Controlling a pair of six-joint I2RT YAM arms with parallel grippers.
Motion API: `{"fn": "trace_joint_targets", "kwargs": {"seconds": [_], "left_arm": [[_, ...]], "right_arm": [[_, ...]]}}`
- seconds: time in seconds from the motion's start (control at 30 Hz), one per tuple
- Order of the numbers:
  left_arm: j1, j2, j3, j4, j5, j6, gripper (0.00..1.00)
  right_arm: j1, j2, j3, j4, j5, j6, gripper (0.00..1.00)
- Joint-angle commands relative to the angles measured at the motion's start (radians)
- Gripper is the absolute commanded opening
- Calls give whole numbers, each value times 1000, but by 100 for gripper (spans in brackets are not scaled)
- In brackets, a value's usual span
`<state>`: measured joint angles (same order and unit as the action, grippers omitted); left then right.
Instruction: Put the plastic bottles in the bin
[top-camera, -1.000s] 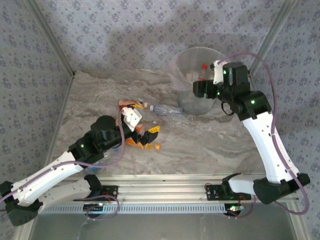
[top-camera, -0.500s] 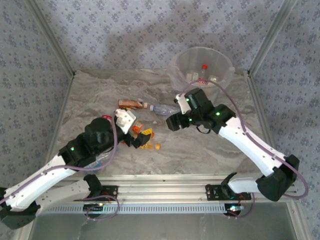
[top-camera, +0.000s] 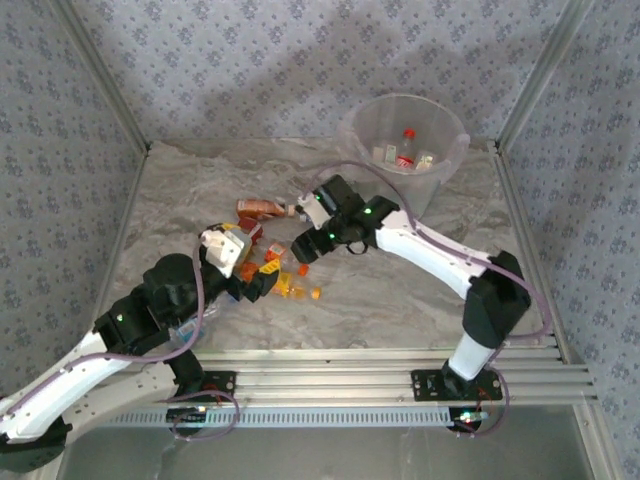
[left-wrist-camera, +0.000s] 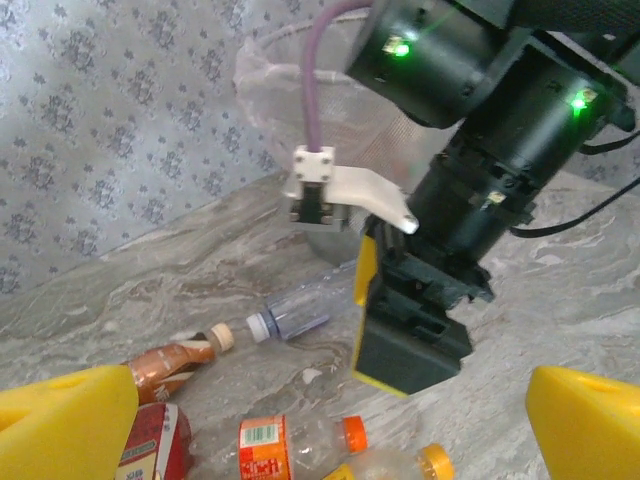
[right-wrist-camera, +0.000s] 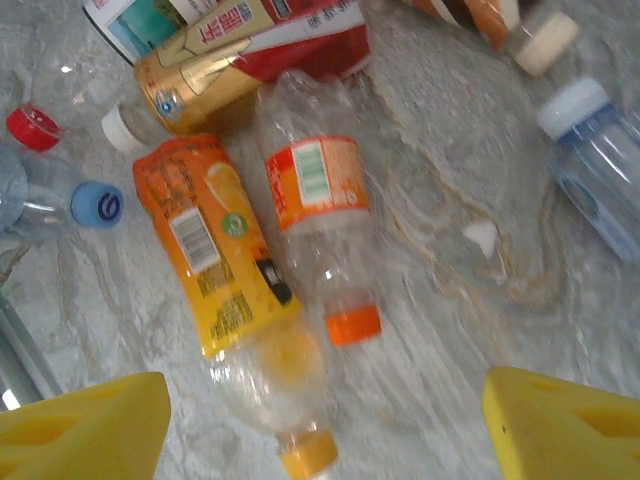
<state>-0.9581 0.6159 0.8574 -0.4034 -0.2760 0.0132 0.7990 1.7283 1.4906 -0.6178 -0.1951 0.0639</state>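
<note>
the right gripper (right-wrist-camera: 322, 425) hangs spread and empty over the clear orange-capped bottle (right-wrist-camera: 318, 200), which looks light, thin-walled and slippery, best pinched across its labelled middle.

Marbled grey table (top-camera: 180, 190) meets patterned walls (top-camera: 250, 60).

The counter (top-camera: 400, 290) is grey-beige with marble veining, and the walls (top-camera: 250, 60) carry a blue-grey floral print. The bin (top-camera: 445, 170) is translucent greyish-white. 1 bottle (right-wrist-camera: 215, 260) wears an orange-yellow label; a clear bottle (right-wrist-camera: 320, 230) has an orange cap.
</note>
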Motion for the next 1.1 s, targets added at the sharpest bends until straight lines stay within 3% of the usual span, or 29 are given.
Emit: {"fn": "trace_joint_targets", "kwargs": {"seconds": [0.0, 0.4, 1.07], "left_arm": [[-7, -8, -3, -2, -29, -23, 100], [-7, -10, -17, 8, -48, -32, 100], [-7, 15, -11, 2, -41, -29, 100]], "right_arm": [[31, 88, 89, 4, 19, -52, 85], [113, 372, 337, -59, 129, -93, 89], [89, 609, 514, -108, 127, -93, 87]]}}
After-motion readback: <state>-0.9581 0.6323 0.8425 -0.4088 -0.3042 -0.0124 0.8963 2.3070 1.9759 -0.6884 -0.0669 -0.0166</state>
